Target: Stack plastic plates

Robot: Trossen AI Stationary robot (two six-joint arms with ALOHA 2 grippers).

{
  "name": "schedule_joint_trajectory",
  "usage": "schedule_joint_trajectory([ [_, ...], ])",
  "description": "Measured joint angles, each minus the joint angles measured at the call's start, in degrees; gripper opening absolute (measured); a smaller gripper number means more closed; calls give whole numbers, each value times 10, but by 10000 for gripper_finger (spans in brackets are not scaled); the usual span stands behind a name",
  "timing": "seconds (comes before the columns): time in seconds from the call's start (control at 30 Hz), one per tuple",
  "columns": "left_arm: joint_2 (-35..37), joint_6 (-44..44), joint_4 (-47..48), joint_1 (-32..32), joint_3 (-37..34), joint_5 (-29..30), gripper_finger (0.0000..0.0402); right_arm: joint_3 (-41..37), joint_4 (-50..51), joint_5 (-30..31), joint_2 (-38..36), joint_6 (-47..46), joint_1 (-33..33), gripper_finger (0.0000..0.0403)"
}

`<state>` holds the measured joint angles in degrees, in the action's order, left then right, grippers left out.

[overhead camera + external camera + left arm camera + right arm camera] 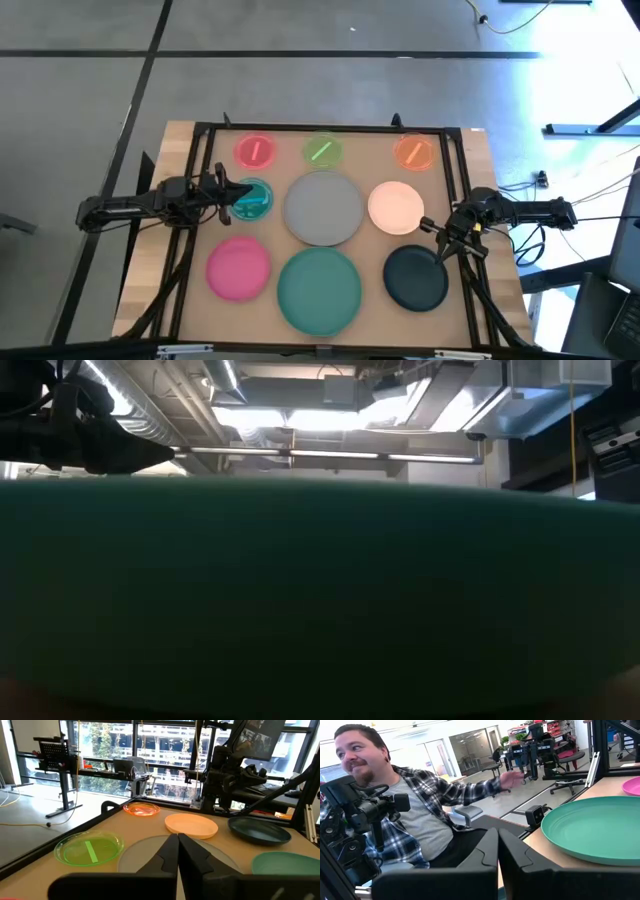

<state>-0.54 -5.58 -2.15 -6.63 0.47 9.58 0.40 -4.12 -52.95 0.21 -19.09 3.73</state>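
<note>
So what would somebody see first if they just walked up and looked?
Probably the bright plates spread flat over the table, none stacked yet: the big teal plate at the near edge, the grey plate in the middle, and the pink plate beside the teal one. The left gripper hangs by the small teal plate, jaws shut. A person in a plaid shirt sits beyond the table.

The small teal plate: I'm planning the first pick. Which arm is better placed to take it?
The left. Its gripper hovers at the small teal plate, fingers shut. The right gripper, also shut, sits across the table between the cream plate and the dark plate.
</note>
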Motion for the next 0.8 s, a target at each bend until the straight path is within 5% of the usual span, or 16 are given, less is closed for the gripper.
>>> schedule_joint_trajectory([
  [0.8, 0, 74, -11, 0, 0, 30, 0, 0, 0, 7, 0, 18, 0, 1],
])
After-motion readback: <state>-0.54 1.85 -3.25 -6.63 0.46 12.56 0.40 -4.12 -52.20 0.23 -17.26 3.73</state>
